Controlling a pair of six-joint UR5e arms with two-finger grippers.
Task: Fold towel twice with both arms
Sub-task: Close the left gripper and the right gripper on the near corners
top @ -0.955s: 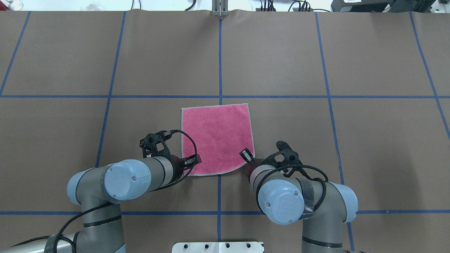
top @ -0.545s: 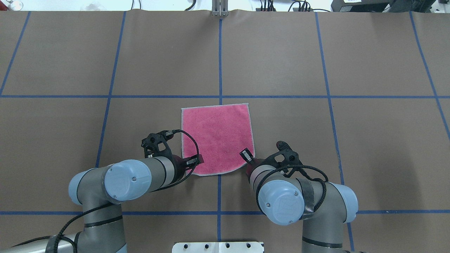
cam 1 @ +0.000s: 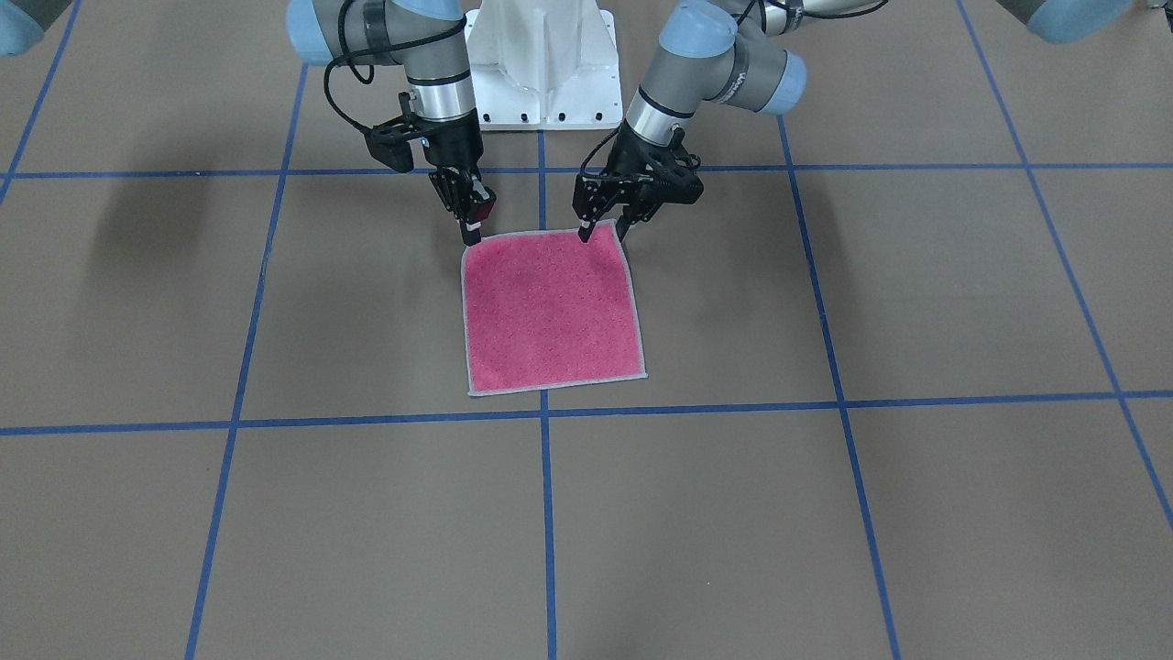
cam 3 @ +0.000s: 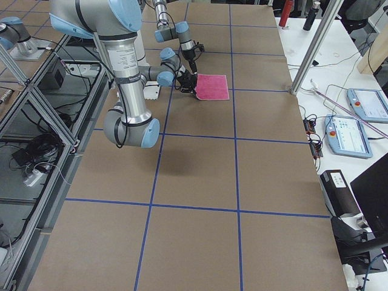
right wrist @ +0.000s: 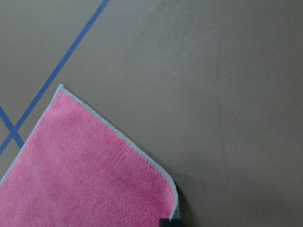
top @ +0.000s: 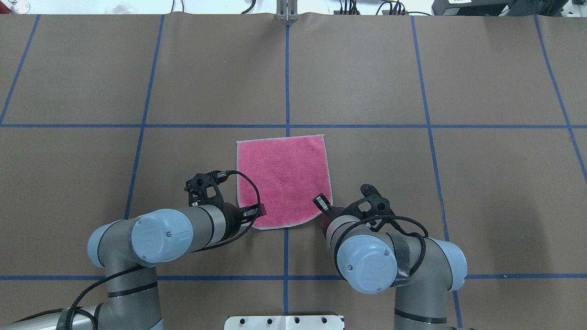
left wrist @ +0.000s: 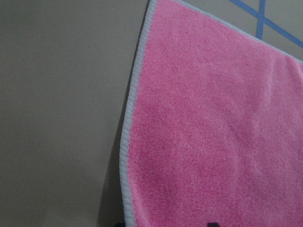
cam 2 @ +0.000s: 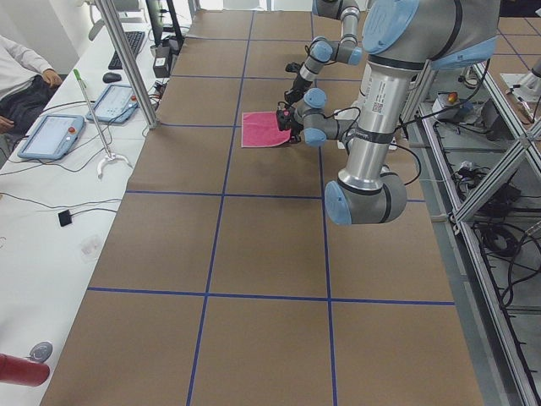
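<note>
The towel (cam 1: 550, 307) lies pink face up and unfolded on the brown table (top: 284, 178), a little ahead of the robot. Both grippers are at its two near corners. My right gripper (cam 1: 470, 231) (top: 322, 201) is shut on its corner, which the right wrist view shows raised off the table over a shadow (right wrist: 173, 203). My left gripper (cam 1: 605, 231) (top: 254, 211) stands over the other corner with its fingers apart, one on the cloth and one just outside the edge. The left wrist view shows the towel's grey-stitched edge (left wrist: 130, 118) close up.
The white pedestal base (cam 1: 541, 64) stands right behind the grippers. Blue tape lines (top: 287, 73) divide the brown table cover. Beyond the far table edge a side desk carries tablets (cam 2: 51, 135) and a metal post (cam 2: 127, 63), with a person's sleeve (cam 2: 21, 72) there.
The left arm has barely moved, and the towel's near left corner now looks rounded. The right arm and the rest of the towel have not moved.
</note>
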